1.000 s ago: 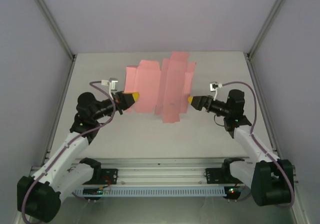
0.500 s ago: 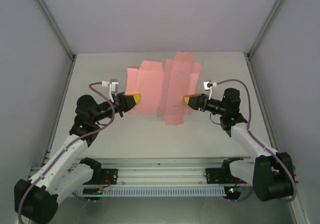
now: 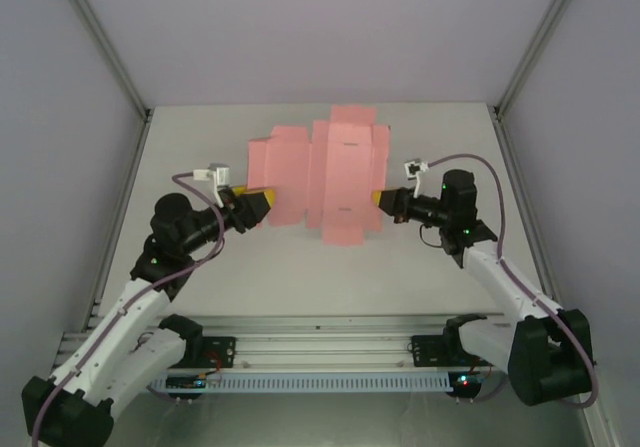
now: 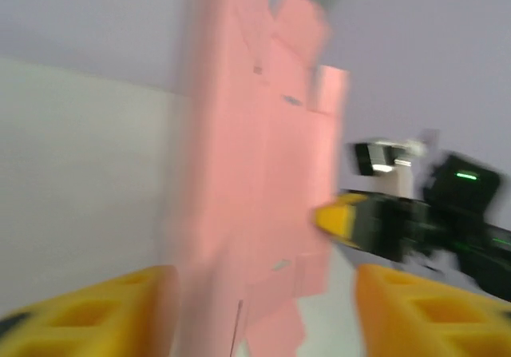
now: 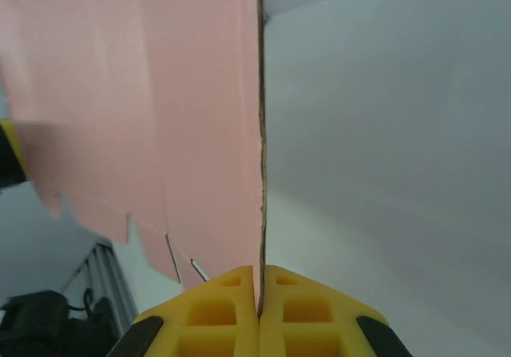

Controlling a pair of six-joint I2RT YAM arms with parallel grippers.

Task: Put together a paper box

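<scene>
The paper box (image 3: pixel 330 177) is a flat pink die-cut sheet with tabs and flaps, held up over the middle of the table. My right gripper (image 3: pixel 380 199) is shut on its right edge. In the right wrist view the yellow pads (image 5: pixel 231 309) pinch the card's edge (image 5: pixel 260 173), and the sheet (image 5: pixel 160 93) spreads away to the left. My left gripper (image 3: pixel 262 203) is at the sheet's left edge with its jaws open. In the blurred left wrist view the sheet (image 4: pixel 255 173) stands between the spread fingers (image 4: pixel 112 305), and the right gripper's yellow tip (image 4: pixel 339 217) shows beyond it.
The grey table (image 3: pixel 440 137) is enclosed by pale walls and slanted frame posts (image 3: pixel 100 47). A metal rail (image 3: pixel 320 327) with the arm bases runs along the near edge.
The left gripper has opened and let go of the sheet's left edge. The right gripper has moved in and shut on the right edge. The sheet has swung flatter toward the camera.
</scene>
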